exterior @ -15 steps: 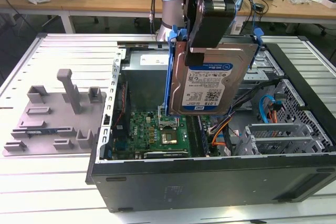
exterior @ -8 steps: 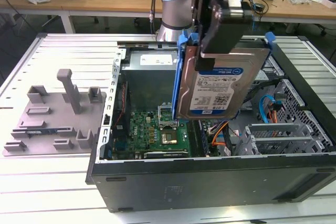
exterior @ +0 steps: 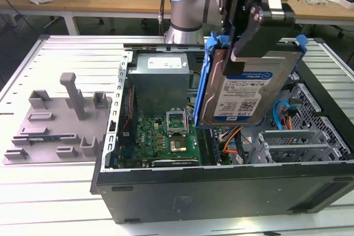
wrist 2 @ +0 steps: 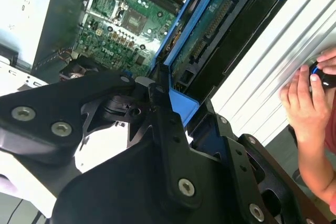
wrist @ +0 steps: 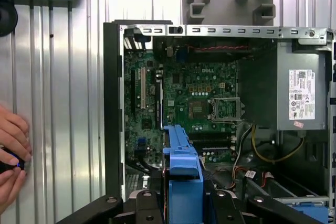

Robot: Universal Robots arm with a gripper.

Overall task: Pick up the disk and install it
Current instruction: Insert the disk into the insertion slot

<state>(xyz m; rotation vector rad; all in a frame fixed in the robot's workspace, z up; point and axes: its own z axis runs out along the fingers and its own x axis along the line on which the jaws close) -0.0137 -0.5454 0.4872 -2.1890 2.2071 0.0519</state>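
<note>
Gripping the disk [exterior: 238, 95] at its upper end, with the claw [exterior: 239, 62] closed on the silver body and blue bracket [exterior: 206, 75]. Held on edge and clear of everything, over the open computer case [exterior: 221, 192], between the motherboard [exterior: 166, 136] and the drive cage [exterior: 301, 142] at the exterior view's right; not yet seated anywhere. Carried upright with the label facing outward, likely to keep the thin edge aimed into the crowded interior and the bracket's end tabs free. Laid the case on its side on the tabletop [exterior: 55, 203], evidently to expose the inside from above. Showed the bracket edge-on in the first wrist view, over the cables [wrist: 252, 171]. Kept well apart from the claw: a person's hand [wrist: 10, 150], on a small dark object beside the case.
</note>
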